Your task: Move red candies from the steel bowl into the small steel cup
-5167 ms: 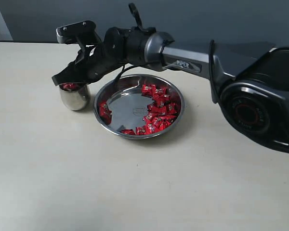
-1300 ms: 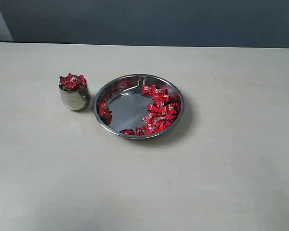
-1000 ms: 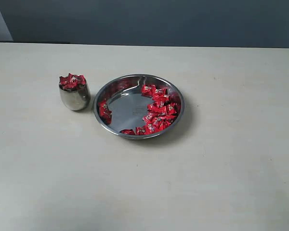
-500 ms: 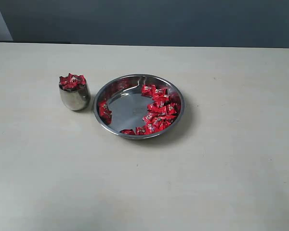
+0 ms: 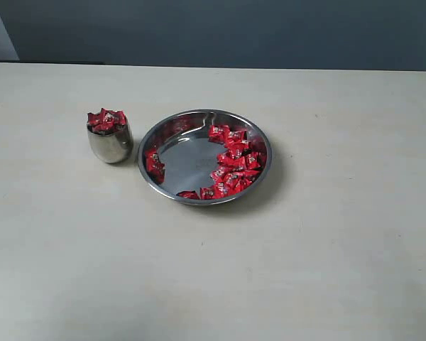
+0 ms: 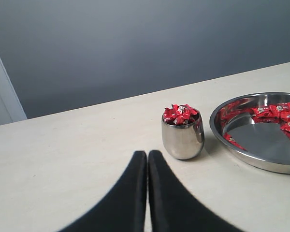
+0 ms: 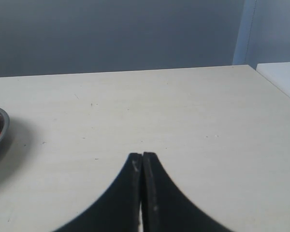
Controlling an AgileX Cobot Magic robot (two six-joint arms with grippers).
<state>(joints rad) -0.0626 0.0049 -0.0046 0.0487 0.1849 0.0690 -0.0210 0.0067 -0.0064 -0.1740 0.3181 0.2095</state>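
To the left of the steel bowl (image 5: 205, 112), well apart from it, the left gripper (image 6: 147, 155) hangs over the pale table (image 5: 326, 270). Its two black jaws are pressed flat together, tip to tip, with nothing caught between them. Nearer the bowl, just beside its left rim but not touching it, the small steel cup (image 5: 111, 145) stands upright, heaped with red candies (image 5: 106, 119) that rise above its lip. The bowl itself sits flat on the table. More red candies lie inside it: most form a thick band along its right side that curves round to the near edge, and a small cluster rests against its left wall. The middle of its flat bottom shows shiny. To the right of the bowl, well apart from it, the right gripper (image 7: 142, 157) is over the tabletop, its jaws likewise closed on each other and gripping nothing. Only a sliver of the bowl's rim with a few red wrappers shows in the right wrist view.
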